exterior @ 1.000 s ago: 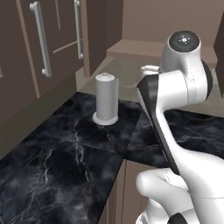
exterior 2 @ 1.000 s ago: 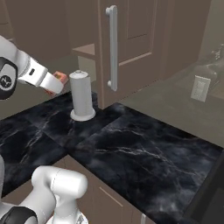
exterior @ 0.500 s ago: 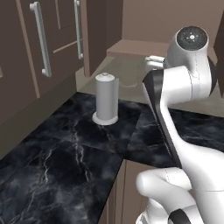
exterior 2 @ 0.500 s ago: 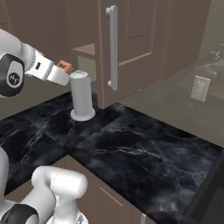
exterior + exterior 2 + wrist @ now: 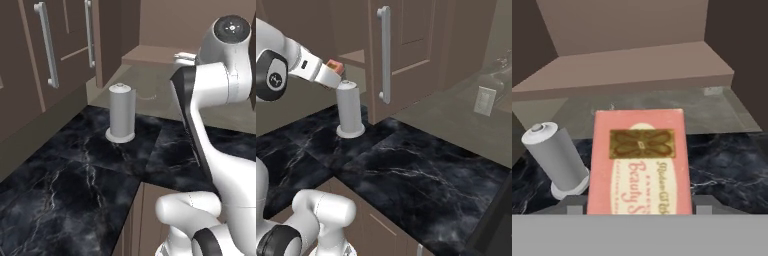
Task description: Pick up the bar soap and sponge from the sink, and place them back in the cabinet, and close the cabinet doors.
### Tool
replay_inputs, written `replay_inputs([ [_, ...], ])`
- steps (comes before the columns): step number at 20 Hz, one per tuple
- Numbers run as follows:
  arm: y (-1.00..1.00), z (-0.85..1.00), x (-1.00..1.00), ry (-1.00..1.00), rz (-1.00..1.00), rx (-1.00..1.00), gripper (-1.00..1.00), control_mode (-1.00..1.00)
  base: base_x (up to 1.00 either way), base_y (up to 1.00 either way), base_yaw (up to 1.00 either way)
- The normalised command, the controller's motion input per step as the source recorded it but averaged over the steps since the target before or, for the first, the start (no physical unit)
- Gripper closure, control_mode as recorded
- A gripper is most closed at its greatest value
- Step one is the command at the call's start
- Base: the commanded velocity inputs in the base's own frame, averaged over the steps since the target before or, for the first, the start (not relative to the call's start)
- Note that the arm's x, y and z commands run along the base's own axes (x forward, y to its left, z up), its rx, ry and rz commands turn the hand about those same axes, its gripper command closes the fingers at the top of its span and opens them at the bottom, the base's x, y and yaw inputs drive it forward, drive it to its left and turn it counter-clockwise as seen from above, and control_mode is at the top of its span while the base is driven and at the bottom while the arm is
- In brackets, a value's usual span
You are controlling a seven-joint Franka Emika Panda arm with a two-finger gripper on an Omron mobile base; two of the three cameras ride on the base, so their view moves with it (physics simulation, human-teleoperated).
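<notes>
End effector (image 5: 336,70): closed on the bar soap (image 5: 639,162), the pink block pinched between the two tips and carried up in the air above the bench (image 5: 421,170).
Soap in hand view: it sits flat and broad, label facing the camera, the finger tips hidden at its sides, so I judge the hold is edge-on; a jolt could twist it loose.
Grey canister (image 5: 349,109): standing upright on the dark marble, just below and beside the carried soap. That's the nearest hazard; dip or swing low here and the hand clips its cap and topples it.
Cabinet door (image 5: 406,50): hanging open just past the canister, its bar handle (image 5: 385,55) jutting out; a wide sweep could catch it.
Cabinet shelf (image 5: 637,65): ahead and higher up, its front lip facing the hand. Come in too low and the soap strikes that edge and drops to the bench.
</notes>
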Motion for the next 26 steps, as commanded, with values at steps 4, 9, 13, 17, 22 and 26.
replay_inputs([
  [4,-0.15,0.19,0.0,-0.07,0.0,-0.01,1.0,-1.0,0.0,0.0,0.0],
  [9,-0.01,0.04,0.0,-0.11,0.0,-0.05,1.0,-1.0,0.0,0.0,0.0],
  [13,-0.01,0.12,0.0,-0.11,0.0,-0.04,1.0,-1.0,0.0,0.0,0.0],
  [17,0.0,0.1,0.08,-0.09,0.0,-0.05,1.0,-1.0,0.0,0.0,0.0],
  [22,-0.01,0.12,0.16,-0.08,0.0,-0.05,1.0,-1.0,0.0,0.0,0.0],
  [26,-0.03,0.18,0.23,-0.03,0.0,-0.01,1.0,-1.0,0.0,0.0,0.0],
])
